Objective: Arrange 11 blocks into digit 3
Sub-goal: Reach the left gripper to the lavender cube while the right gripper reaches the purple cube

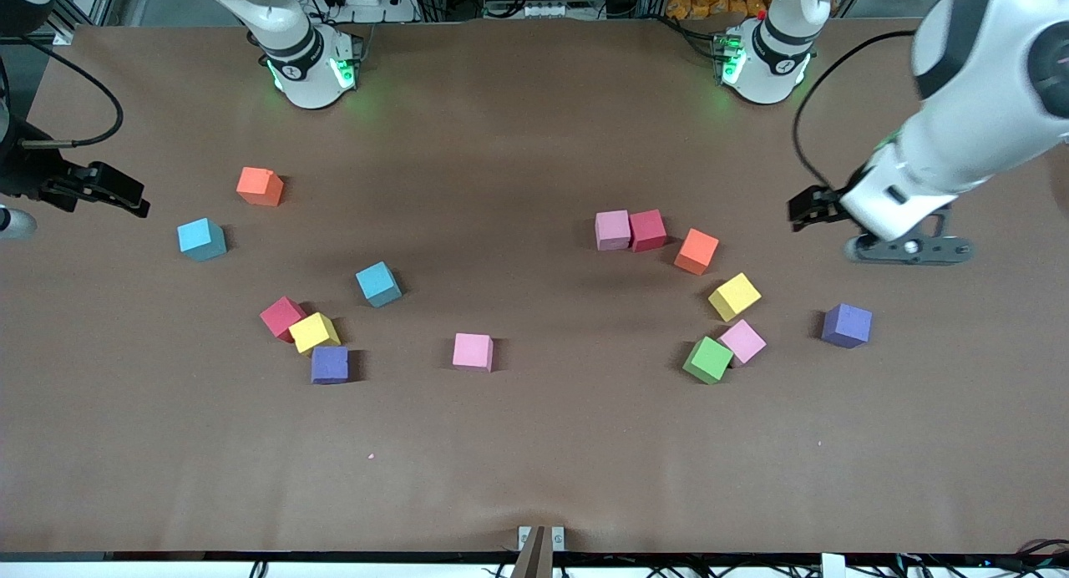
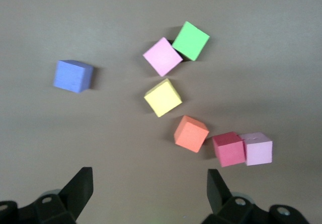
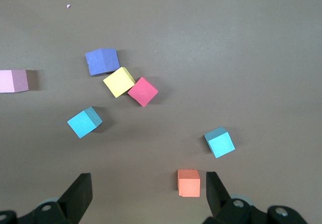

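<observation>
Several foam blocks lie loose in two groups; no digit 3 is formed. Toward the right arm's end lie an orange block (image 1: 260,186), blue blocks (image 1: 201,239) (image 1: 378,283), and red (image 1: 282,317), yellow (image 1: 315,332) and purple (image 1: 330,364) ones. A pink block (image 1: 473,351) sits mid-table. Toward the left arm's end are pink (image 1: 612,230), red (image 1: 647,230), orange (image 1: 696,251), yellow (image 1: 734,296), pink (image 1: 742,342), green (image 1: 707,360) and purple (image 1: 846,325) blocks. My left gripper (image 2: 149,189) hangs open and empty above the table. My right gripper (image 3: 148,191) is open too, high over its end.
The brown table cover (image 1: 534,461) runs bare along the edge nearest the front camera. Both arm bases (image 1: 309,68) (image 1: 764,60) stand at the opposite edge. A black cable (image 1: 92,102) loops near the right arm.
</observation>
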